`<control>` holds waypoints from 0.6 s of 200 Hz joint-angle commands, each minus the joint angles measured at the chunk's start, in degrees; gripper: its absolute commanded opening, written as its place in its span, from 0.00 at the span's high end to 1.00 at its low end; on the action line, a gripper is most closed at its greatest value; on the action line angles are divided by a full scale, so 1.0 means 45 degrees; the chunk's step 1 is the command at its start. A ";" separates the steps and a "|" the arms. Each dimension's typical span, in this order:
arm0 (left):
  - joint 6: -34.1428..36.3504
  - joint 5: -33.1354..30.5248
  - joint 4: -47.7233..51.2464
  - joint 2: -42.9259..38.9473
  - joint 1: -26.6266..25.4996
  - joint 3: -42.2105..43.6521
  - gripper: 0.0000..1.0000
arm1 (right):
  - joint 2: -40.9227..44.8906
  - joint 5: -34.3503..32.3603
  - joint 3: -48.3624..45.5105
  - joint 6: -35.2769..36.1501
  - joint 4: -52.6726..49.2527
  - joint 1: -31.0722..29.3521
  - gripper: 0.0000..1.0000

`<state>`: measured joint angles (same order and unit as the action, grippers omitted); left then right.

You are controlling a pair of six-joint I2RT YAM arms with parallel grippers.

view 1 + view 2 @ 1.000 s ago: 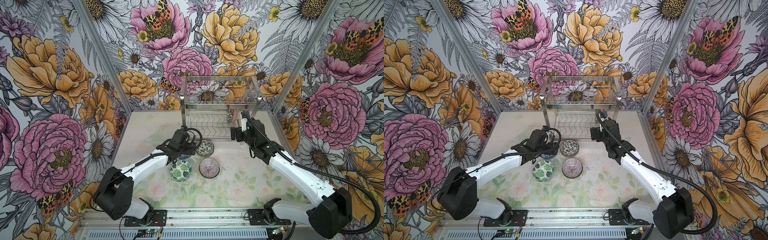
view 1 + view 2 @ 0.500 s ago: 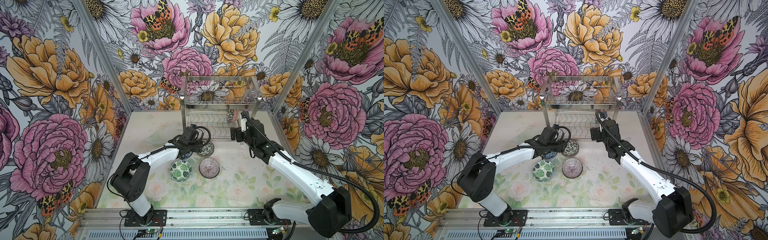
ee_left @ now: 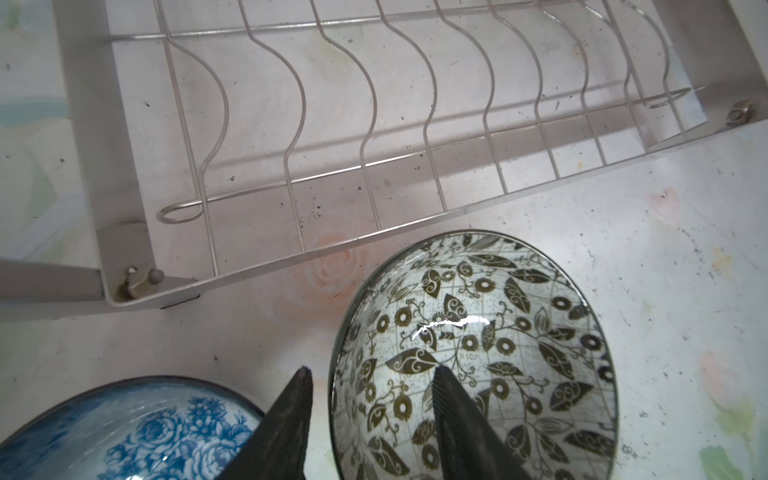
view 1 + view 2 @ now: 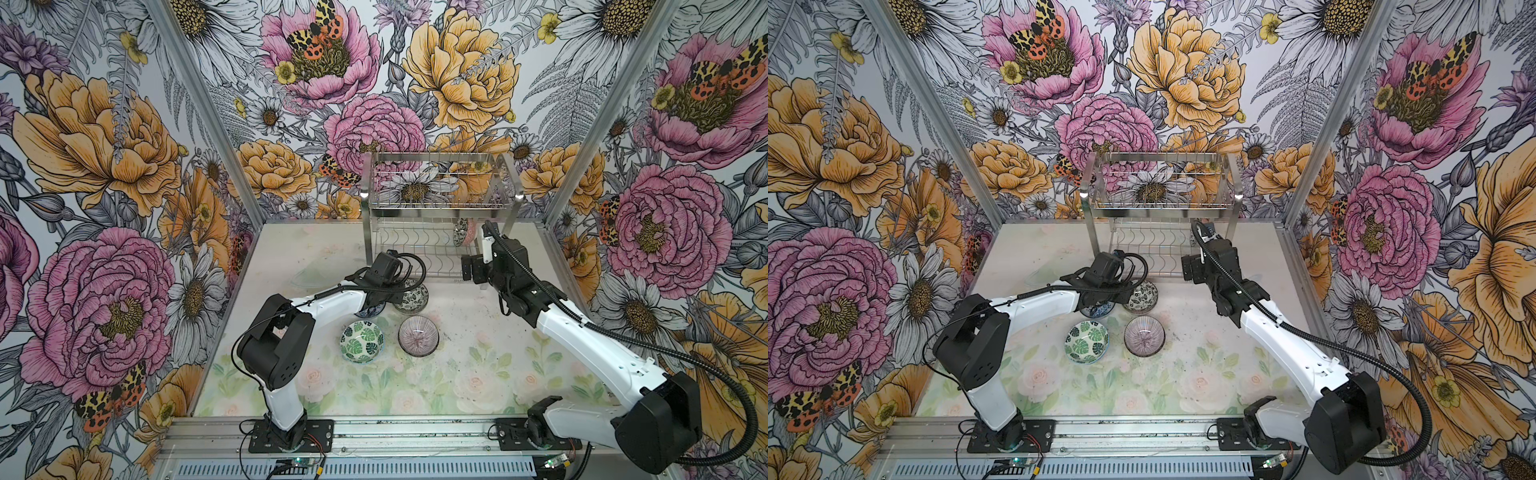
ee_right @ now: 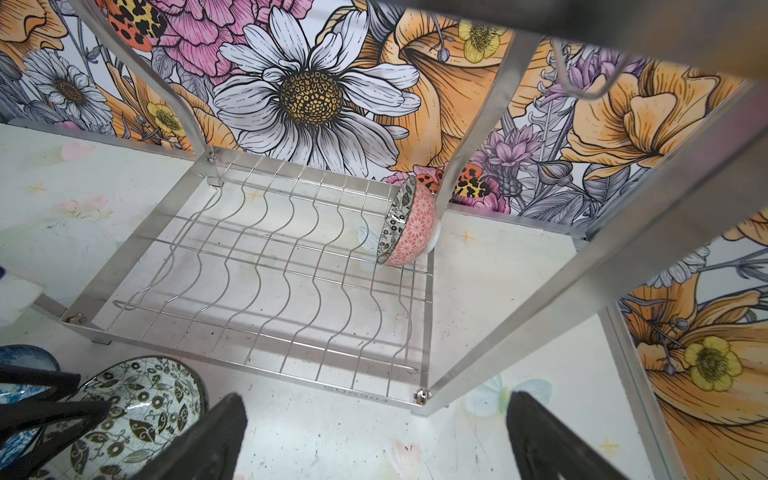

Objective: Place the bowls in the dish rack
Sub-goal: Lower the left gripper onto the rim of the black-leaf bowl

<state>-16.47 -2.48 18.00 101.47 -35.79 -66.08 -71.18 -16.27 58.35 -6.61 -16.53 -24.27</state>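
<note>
At right end of rack point(image 4: 440, 199): pink bowl point(image 5: 411, 224) on edge in lower tier, loaded.
Front of rack: floral bowl point(image 3: 498, 332), blue bowl point(image 3: 124, 424), leaf bowl point(image 4: 361, 343), striped bowl point(image 4: 418, 336) on table point(image 4: 478, 365), waiting.
Left gripper point(image 3: 370, 374): jaws half-spread astride floral bowl's rim, not clamped.
Right gripper point(image 5: 376, 403): wide, empty, near rack's front right corner.
Progress: seemingly one in, four left.

top views look down; wrist views share the dish rack point(image 3: 112, 166).

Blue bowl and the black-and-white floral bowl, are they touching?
Apart. The left wrist view shows bare table and a finger of the left claw between the blue bowl and the floral bowl.
</note>
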 commanded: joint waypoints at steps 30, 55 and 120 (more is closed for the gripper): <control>0.0320 -0.0376 0.0413 0.0243 -0.0093 -0.0546 0.59 | -0.0209 0.0197 0.0423 -0.0095 -0.0029 0.0127 0.00; 0.0320 -0.0460 0.0426 0.0244 -0.0093 -0.0522 0.65 | -0.0236 0.0217 0.0417 -0.0132 -0.0032 0.0135 0.00; 0.0367 -0.0638 0.0551 0.0254 -0.0087 -0.0508 0.74 | -0.0180 0.0217 0.0336 -0.0169 -0.0033 0.0123 0.00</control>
<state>-15.88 -3.79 19.84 102.19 -35.88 -67.31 -71.88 -16.14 58.35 -6.61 -16.56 -24.27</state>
